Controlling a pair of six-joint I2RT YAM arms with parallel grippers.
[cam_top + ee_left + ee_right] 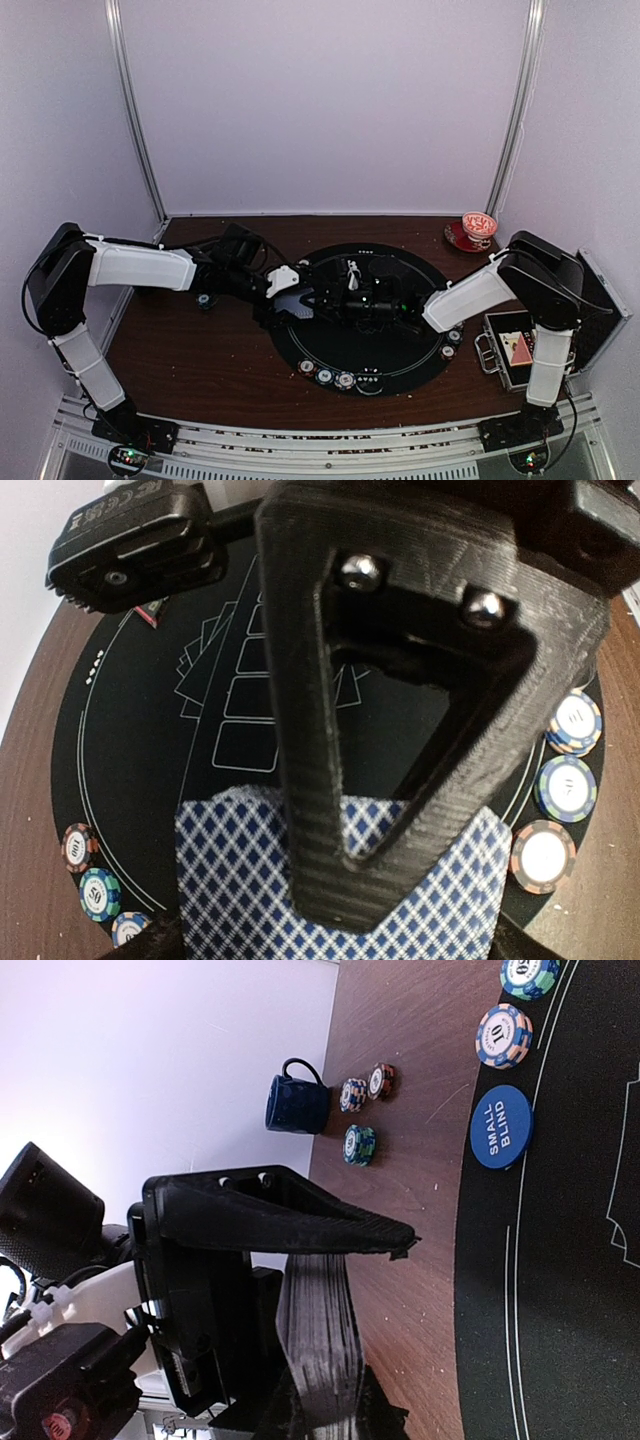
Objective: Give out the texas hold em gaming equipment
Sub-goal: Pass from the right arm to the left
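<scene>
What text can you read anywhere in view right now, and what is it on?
"SMALL BLIND": blue disc on the black mat.
Poker chip by the blue disc: "10".
Small print at the mat's edge: too small to read.

The left pincer (340, 932) has a finger (300, 730) of matt black plastic with fine ribbed layers; its two screws (360, 572) are shiny metal. Under it the card (230, 880) looks like smooth paper. Beyond it lies a matt black mat (150, 730) on a brown wooden table (20, 830). Inside the right pincer (398, 1330) the deck (320, 1330) shows thin paper edges.
</scene>
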